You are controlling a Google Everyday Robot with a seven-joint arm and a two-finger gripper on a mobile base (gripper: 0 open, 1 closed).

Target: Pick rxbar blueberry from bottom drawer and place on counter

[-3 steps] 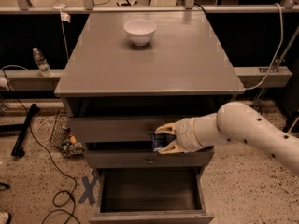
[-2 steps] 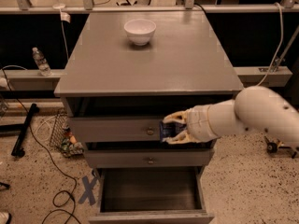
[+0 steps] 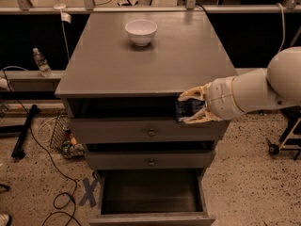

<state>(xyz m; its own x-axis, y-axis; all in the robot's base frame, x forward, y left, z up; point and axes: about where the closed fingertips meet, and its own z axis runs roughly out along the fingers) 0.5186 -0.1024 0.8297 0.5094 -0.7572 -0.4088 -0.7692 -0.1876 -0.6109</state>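
Observation:
My gripper [image 3: 188,108] is shut on the rxbar blueberry [image 3: 186,109], a small dark navy bar held between the pale fingers [image 3: 194,94]. It hangs in front of the cabinet, just below the front edge of the counter [image 3: 150,55] and above the top knobbed drawer. The white arm reaches in from the right. The bottom drawer [image 3: 151,210] stands pulled open below, its dark interior showing nothing inside.
A white bowl [image 3: 141,31] sits at the back middle of the counter. Two shallower knobbed drawers [image 3: 150,132] are slightly open. A water bottle [image 3: 41,61] stands on a ledge at left. Cables and a blue tape cross [image 3: 89,192] lie on the floor.
The gripper has risen with the bar from in front of the middle drawer to just under the counter's front edge, and moved a little to the right.

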